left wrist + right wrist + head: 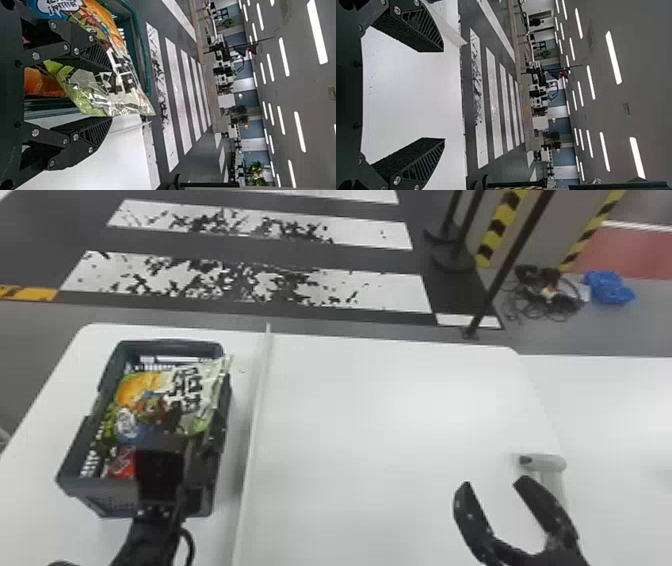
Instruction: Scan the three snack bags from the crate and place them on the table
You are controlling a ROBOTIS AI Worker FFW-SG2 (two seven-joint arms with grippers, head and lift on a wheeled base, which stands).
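left end effector (pixel 192 440) wide at edge of crate (pixel 170 342) | right end effector (pixel 494 482) wide | divider (pixel 255 415) between

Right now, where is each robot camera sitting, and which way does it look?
Left wrist view: on that wrist, looking past the left tool and a snack bag to the striped floor.
Right wrist view: on that wrist, looking past the right tool over the table toward ceiling lights.
Head view: on the head, looking forward and down at the crate; the left arm and right tool show.
All three share the striped floor.
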